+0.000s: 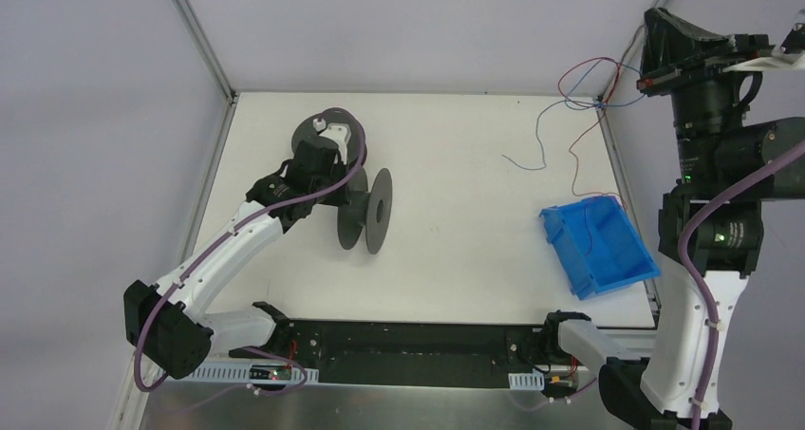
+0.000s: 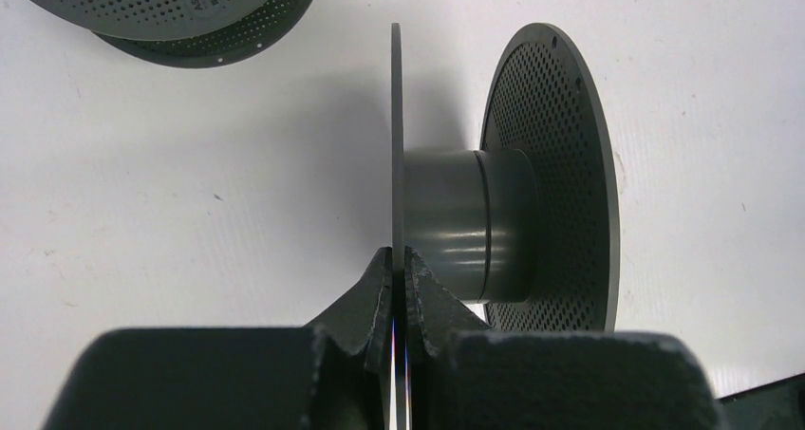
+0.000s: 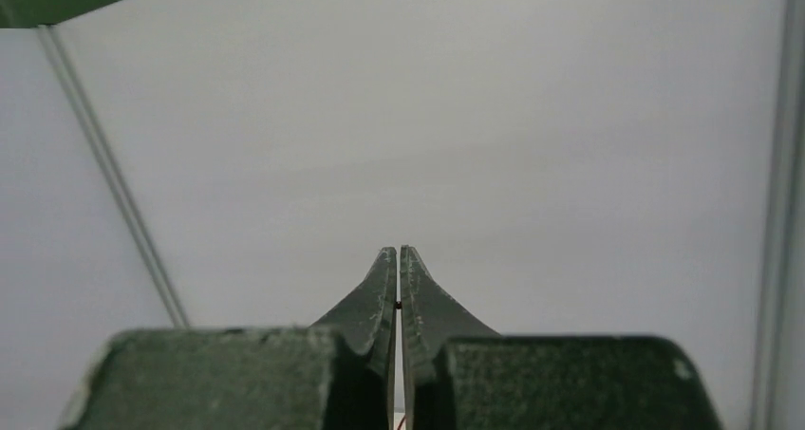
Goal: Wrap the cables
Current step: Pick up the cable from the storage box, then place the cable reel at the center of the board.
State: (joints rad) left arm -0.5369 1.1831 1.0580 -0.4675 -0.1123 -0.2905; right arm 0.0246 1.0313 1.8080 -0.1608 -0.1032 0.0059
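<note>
Trailing from the blue bin [image 1: 608, 250] at lower right of the top view, the cables [image 1: 541, 145] are thread-thin strands, one reddish-brown, one blue, kinked and loosely looped. They cross the far right of the tabletop [image 1: 456, 145] and rise toward the right hand [image 3: 398, 259], high at upper right. Its fingers are pressed together with a dark speck between them; cannot tell whether that is a strand. Left hand [image 2: 400, 252], well apart at centre left, is clamped tight on the thin flange of a dark grey spool [image 2: 475, 221] standing on edge. Second spool [image 2: 190, 12] lies beyond it. Tabletop white, matte. Walls pale grey, metal frame posts [image 1: 199, 31].
</note>
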